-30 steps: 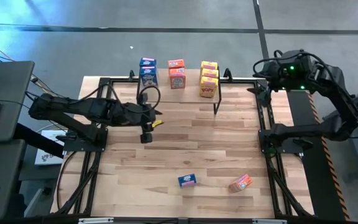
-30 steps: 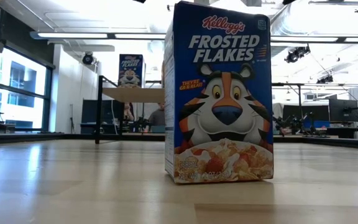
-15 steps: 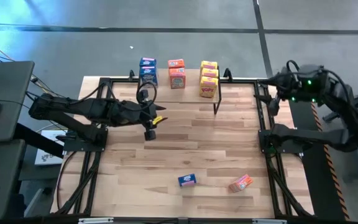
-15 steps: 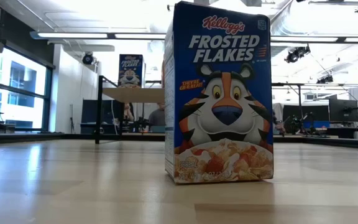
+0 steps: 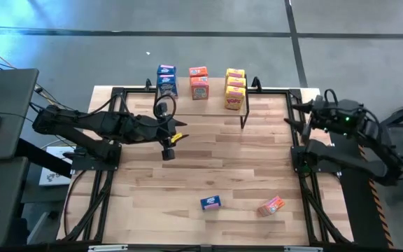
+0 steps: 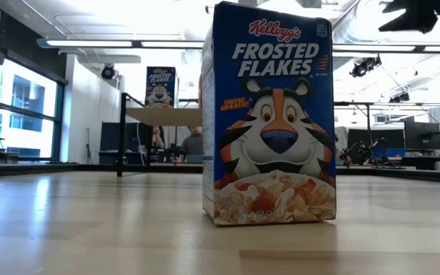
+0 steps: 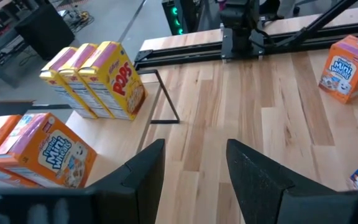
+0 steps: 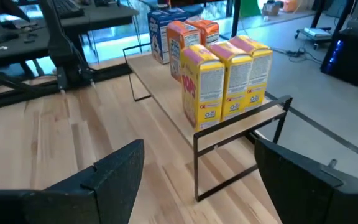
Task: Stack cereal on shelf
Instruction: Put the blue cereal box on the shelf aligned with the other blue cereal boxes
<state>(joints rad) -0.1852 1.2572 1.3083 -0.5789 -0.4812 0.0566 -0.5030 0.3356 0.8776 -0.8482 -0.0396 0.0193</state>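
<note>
The shelf (image 5: 215,88) stands at the table's far edge. On it stand blue cereal boxes (image 5: 166,80), orange-red ones (image 5: 199,82) and yellow ones (image 5: 235,89). A blue box (image 5: 210,203) stands upright on the table near the front edge, large in the low view (image 6: 270,114). An orange-red box (image 5: 271,206) stands beside it. My left gripper (image 5: 168,145) hovers open in front of the shelf's left part, nothing between its fingers (image 7: 194,149). My right gripper (image 5: 303,116) is open at the table's right edge, facing the shelf (image 8: 199,146).
A black metal frame (image 5: 296,150) borders the table on the left, right and far sides. The shelf's thin black leg (image 5: 243,117) stands on the table near the yellow boxes. The broad wooden tabletop (image 5: 215,161) lies between the shelf and the two loose boxes.
My right gripper has moved a little toward the front along the table's right edge and come down, staying open; the arm has folded in. It now shows at the top right of the low view. The boxes have not moved.
</note>
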